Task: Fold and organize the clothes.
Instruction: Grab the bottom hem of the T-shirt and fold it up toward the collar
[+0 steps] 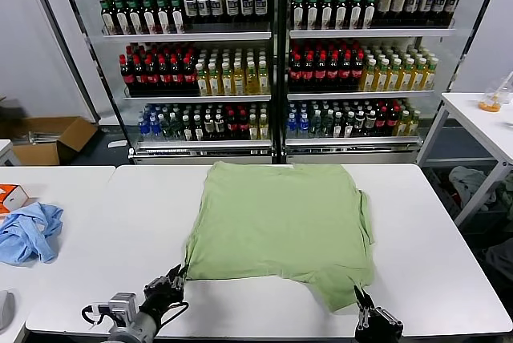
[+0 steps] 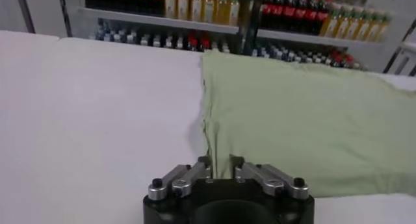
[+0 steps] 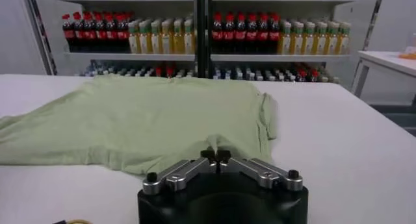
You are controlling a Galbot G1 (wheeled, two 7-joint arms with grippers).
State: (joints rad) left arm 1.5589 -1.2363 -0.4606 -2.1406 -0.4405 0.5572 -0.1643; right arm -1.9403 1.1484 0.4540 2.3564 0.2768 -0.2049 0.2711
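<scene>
One green shirt (image 1: 276, 227) is laid flat, back side up, at the centre of the white worktop (image 1: 425, 255); no collar or print is visible.

Handling (judged): fabric is thin, soft and light, with no stiffness. It is expected to drape and slide when lifted, so it is best gripped at the near hem corners, one per pincer.

Left pincer (image 2: 220, 169) is at the near-left hem corner. The jaws are nearly closed with fabric between them, approx. a pinch on the edge; firm grip can't be confirmed.

Right pincer (image 3: 217, 156) is at the near-right corner. The tips are closed together at the cloth edge; whether cloth is caught can't be told.

Count: 1 shirt, 2 pincers, 1 blue cloth (image 1: 28, 232) well apart on the far left, 1 drinks cooler (image 1: 276, 54) behind.
</scene>
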